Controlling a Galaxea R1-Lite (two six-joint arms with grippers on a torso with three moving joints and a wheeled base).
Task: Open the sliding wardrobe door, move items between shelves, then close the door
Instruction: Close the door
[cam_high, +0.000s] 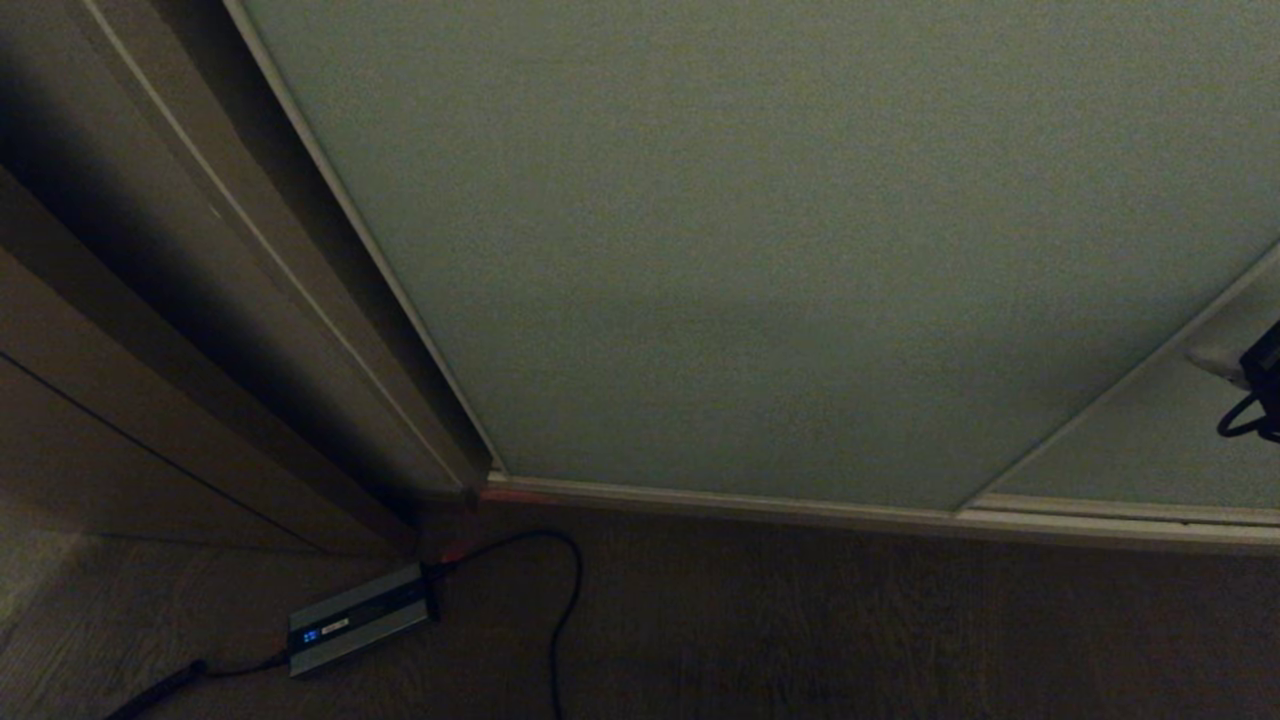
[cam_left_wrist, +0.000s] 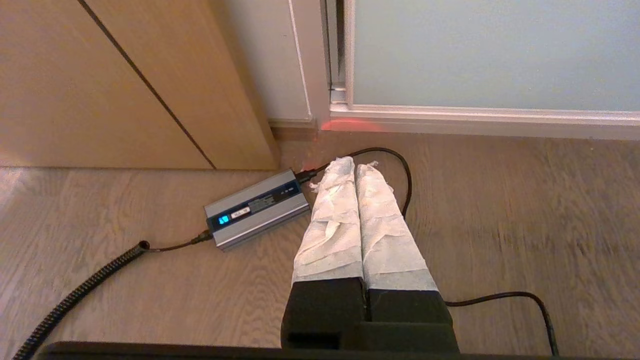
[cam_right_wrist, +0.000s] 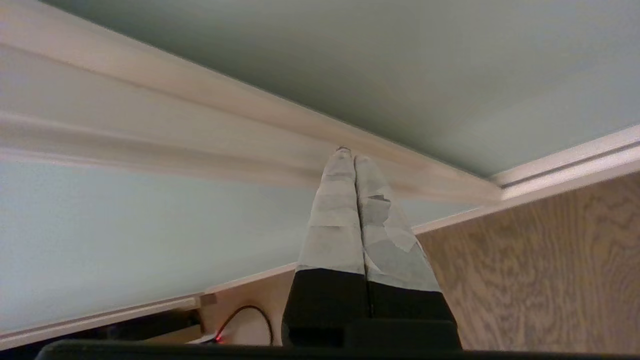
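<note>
Grey-green sliding wardrobe door (cam_high: 760, 250) almost shut

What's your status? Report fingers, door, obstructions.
Right gripper shut, tips at the sliding wardrobe door frame. Left gripper shut, parked over the floor. Door almost closed. Power brick and cable below.

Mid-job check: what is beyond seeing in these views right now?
- Toys and shelves: in no view; the sliding wardrobe door covers the interior.
- Right gripper: cut off by the head view's right edge; contact with the door frame unclear.
- Charger box: display too small to read.
</note>
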